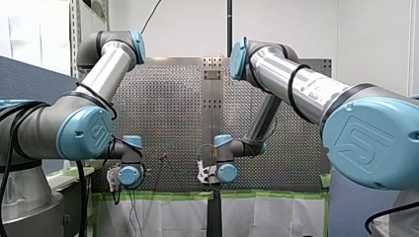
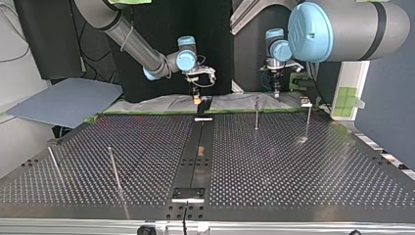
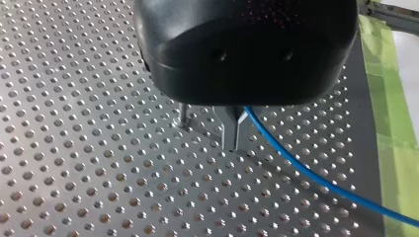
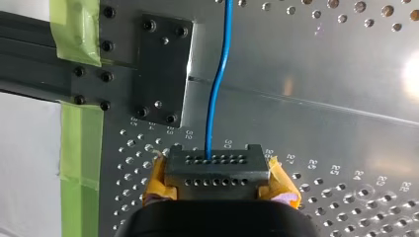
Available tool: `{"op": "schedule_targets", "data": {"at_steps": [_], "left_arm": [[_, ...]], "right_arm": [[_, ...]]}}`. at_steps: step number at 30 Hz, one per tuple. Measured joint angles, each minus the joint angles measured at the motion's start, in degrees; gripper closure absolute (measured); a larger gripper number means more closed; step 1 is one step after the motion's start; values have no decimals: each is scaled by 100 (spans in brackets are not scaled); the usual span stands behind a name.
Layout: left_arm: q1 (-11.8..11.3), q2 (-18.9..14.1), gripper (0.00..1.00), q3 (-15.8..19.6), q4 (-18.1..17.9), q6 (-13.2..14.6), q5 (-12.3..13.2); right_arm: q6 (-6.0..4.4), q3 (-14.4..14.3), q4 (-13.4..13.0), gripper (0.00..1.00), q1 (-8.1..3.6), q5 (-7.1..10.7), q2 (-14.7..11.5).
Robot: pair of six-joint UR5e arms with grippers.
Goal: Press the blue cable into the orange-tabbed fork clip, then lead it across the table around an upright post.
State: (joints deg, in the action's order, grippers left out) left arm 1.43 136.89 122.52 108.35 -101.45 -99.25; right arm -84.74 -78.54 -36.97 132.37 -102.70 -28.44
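my left claw (image 3: 235, 133) and my right claw (image 4: 217, 165) each grip the blue cable (image 3: 306, 174). slack could snag the post (image 3: 184, 114) beside my left claw.

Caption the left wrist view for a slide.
Left end effector pinches the blue cable over the perforated table.

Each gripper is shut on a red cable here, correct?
One thing is wrong: the cable is blue, not red. The left wrist view shows it clamped in my left gripper, and the right wrist view shows it running out from my right gripper.
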Motion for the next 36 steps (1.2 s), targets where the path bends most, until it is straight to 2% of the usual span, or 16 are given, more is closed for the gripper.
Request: {"op": "schedule_targets", "data": {"at_steps": [4,9,16,26,36], "left_arm": [[2,-175,100,36,63,12,31],[-25,-400,100,37,80,-158,118],[-54,-447,100,36,-103,-292,218],[-65,-396,100,22,-186,-307,315],[-71,12,100,-313,-64,-351,400]], "right_arm": [[-10,-1,49,100,26,-7,-114],[-138,-2,120,100,-11,-15,-259],[-146,-5,169,100,-21,-5,-280],[-94,-6,137,100,-42,-5,-238],[-111,14,70,100,-31,6,-61]]}}
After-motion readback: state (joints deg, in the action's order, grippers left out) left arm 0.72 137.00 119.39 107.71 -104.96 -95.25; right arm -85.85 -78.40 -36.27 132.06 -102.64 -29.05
